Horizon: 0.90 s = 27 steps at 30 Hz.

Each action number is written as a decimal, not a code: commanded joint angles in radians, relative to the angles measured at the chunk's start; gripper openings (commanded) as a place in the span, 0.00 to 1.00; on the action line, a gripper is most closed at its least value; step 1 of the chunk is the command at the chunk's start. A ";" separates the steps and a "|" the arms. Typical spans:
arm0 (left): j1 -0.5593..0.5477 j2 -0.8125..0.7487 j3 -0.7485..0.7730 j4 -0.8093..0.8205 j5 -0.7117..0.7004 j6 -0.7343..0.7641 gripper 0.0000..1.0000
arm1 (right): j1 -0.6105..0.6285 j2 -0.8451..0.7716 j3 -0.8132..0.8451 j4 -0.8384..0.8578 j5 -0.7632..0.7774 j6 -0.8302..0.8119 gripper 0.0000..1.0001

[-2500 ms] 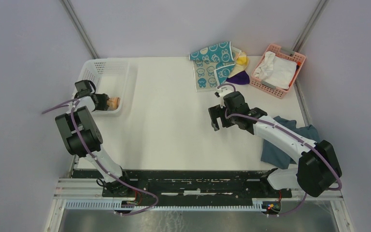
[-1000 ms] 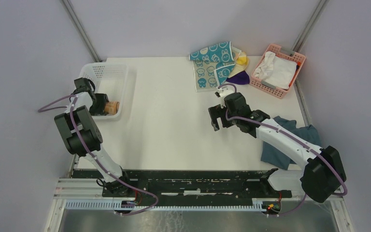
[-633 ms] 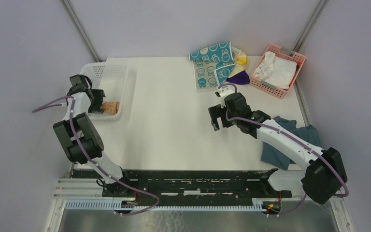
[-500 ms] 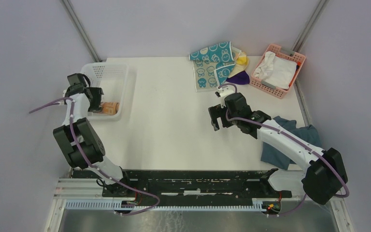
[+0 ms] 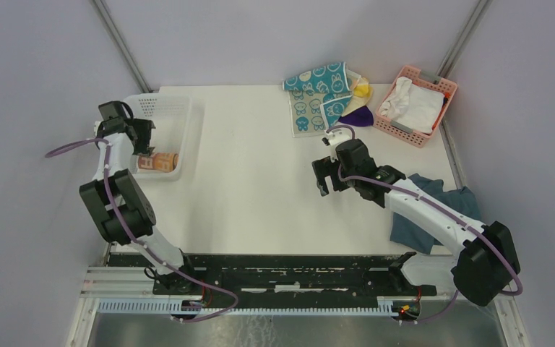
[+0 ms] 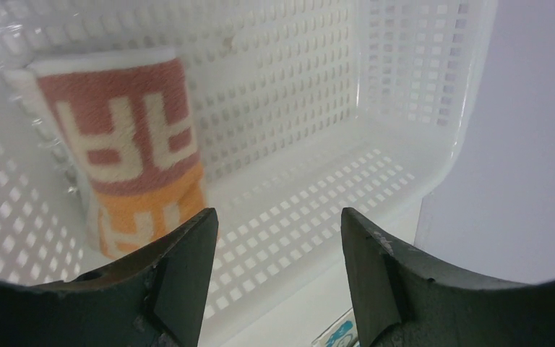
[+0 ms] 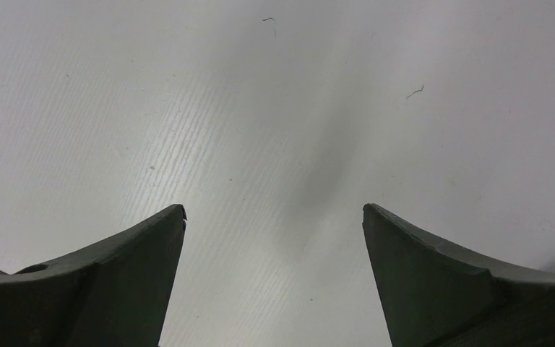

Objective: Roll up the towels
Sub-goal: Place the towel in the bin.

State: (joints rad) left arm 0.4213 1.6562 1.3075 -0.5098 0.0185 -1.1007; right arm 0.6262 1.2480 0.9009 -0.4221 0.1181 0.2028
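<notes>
A rolled peach-orange towel [image 5: 157,160] [image 6: 126,144] lies in the near end of the white basket [image 5: 181,116] [image 6: 419,94]. My left gripper [image 5: 144,148] [image 6: 278,238] hangs open just above and behind the roll, not touching it, with nothing between its fingers. More towels are heaped at the back of the table: a teal one with rabbit faces [image 5: 318,94], a pale yellow one [image 5: 362,88] and a deep purple one [image 5: 358,116]. My right gripper [image 5: 322,181] [image 7: 274,217] stands wide open over bare table, in front of that heap.
A pink basket [image 5: 444,90] holding a white cloth [image 5: 412,105] stands at the back right. A dull blue-grey cloth [image 5: 433,210] lies under the right arm near the table's right edge. The white table [image 5: 253,181] stretches between the two arms.
My left gripper has drawn back and away from the rolled towel, which now lies free in the basket. The right arm has moved only slightly.
</notes>
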 commanded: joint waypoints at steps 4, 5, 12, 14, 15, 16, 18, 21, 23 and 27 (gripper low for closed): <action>-0.034 0.210 0.185 0.067 -0.002 0.062 0.70 | 0.003 0.022 0.031 -0.003 0.052 -0.013 1.00; -0.039 0.235 0.195 0.062 -0.014 0.059 0.70 | 0.003 0.027 0.031 -0.004 0.054 -0.013 1.00; -0.047 0.247 0.120 0.023 -0.082 0.037 0.70 | 0.003 0.053 0.038 -0.009 0.067 -0.017 1.00; -0.044 0.212 0.075 0.017 -0.126 0.039 0.70 | 0.003 0.053 0.035 -0.008 0.065 -0.017 1.00; -0.042 0.196 0.053 0.015 -0.144 0.040 0.70 | 0.003 0.052 0.034 -0.007 0.063 -0.017 1.00; -0.039 0.181 0.035 0.015 -0.156 0.040 0.70 | 0.003 0.049 0.031 -0.005 0.061 -0.017 1.00; -0.032 0.162 0.010 0.012 -0.164 0.044 0.70 | 0.004 0.042 0.025 0.001 0.057 -0.016 1.00; -0.018 0.149 -0.019 0.009 -0.158 0.043 0.70 | 0.003 0.034 0.024 0.002 0.058 -0.015 1.00; -0.014 0.143 -0.023 0.014 -0.153 0.052 0.70 | 0.004 0.027 0.025 0.002 0.062 -0.016 1.00; -0.014 0.112 0.001 0.020 -0.145 0.077 0.70 | 0.003 0.021 0.038 -0.003 0.064 -0.017 1.00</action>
State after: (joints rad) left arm 0.4026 1.8362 1.2922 -0.4892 -0.0998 -1.0897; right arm 0.6266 1.3033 0.9009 -0.4427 0.1600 0.1936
